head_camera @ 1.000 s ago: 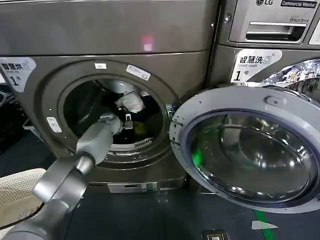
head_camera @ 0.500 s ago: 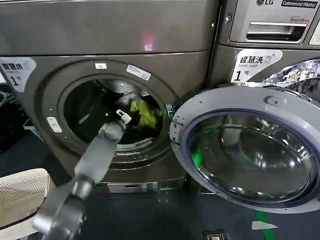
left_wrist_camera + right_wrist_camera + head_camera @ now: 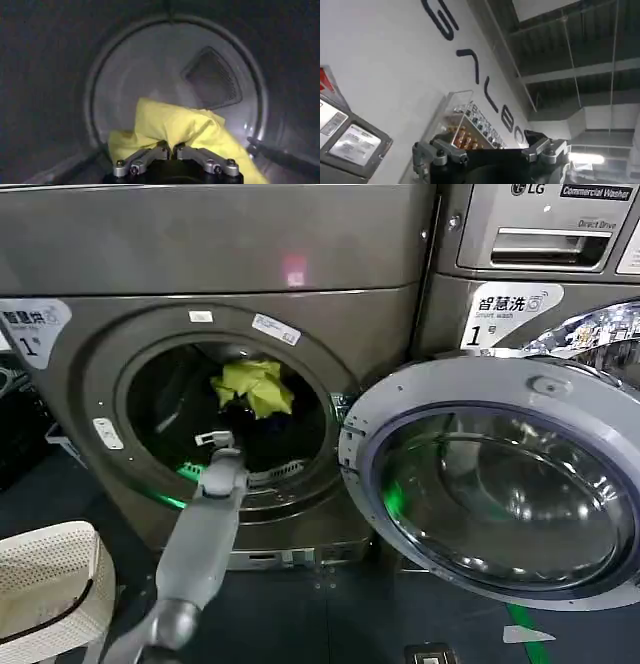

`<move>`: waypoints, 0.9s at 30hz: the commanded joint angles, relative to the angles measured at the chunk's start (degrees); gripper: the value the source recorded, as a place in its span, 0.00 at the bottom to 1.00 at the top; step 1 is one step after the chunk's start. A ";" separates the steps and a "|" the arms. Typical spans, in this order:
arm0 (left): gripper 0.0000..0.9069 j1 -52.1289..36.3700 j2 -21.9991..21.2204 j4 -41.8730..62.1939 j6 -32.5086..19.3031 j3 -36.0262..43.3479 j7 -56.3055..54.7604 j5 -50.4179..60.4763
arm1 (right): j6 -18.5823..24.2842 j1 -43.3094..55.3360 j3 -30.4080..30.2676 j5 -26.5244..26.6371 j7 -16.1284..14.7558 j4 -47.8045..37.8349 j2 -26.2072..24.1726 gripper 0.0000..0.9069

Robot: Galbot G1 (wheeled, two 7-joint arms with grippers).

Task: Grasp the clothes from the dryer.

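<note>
The dryer [image 3: 90, 364] is the bronze-grey machine on the left, with its round porthole open. Inside the dark drum hangs a yellow-green garment of the clothes [image 3: 255, 387]. My left arm reaches up from the lower left into the porthole. In the left wrist view my left gripper [image 3: 171, 148] is shut, pinching a fold of the yellow-green garment [image 3: 175, 125] in front of the drum's back wall. In the head view my left gripper [image 3: 236, 416] sits just below the cloth. My right gripper [image 3: 490, 150] is parked out to the side, open, pointing up at a wall and ceiling.
The dryer's grey-rimmed glass door [image 3: 352, 454] stands swung open to the right, in front of the LG machine [image 3: 530, 244]. A white mesh basket [image 3: 50, 584] stands on the floor at the lower left. The porthole's lower rim [image 3: 270, 484] lies close under my forearm.
The white garment seen in the porthole a second ago no longer shows. The yellow-green garment has risen and shifted left with my left gripper. My forearm now stands steeper.
</note>
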 commanded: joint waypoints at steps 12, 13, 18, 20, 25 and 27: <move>0.00 3.77 -0.85 -4.27 -0.61 -1.18 -1.57 -2.09 | 0.46 0.43 0.17 -0.35 -0.55 -0.20 0.37 1.00; 0.00 3.78 -0.82 -4.25 -0.62 -1.16 -1.49 -2.07 | 0.55 0.48 0.13 -0.45 -0.63 -0.24 0.34 1.00; 0.00 3.70 -0.65 -4.14 -0.71 -1.16 -1.11 -2.11 | 0.48 0.66 -0.10 -0.60 -0.72 -0.34 0.16 1.00; 0.00 3.54 -0.66 -4.15 -0.68 -1.12 -1.08 -2.14 | 0.40 0.74 -0.17 -0.66 -0.69 -0.34 0.13 1.00; 0.00 3.49 -0.73 -3.97 -0.71 -1.01 -1.13 -2.20 | 0.36 0.77 -0.22 -1.54 -0.91 -0.82 0.06 1.00; 0.00 3.63 -0.82 -4.22 -0.64 -0.85 -1.14 -2.20 | 0.30 0.82 -0.27 -1.56 -0.91 -0.69 -0.01 1.00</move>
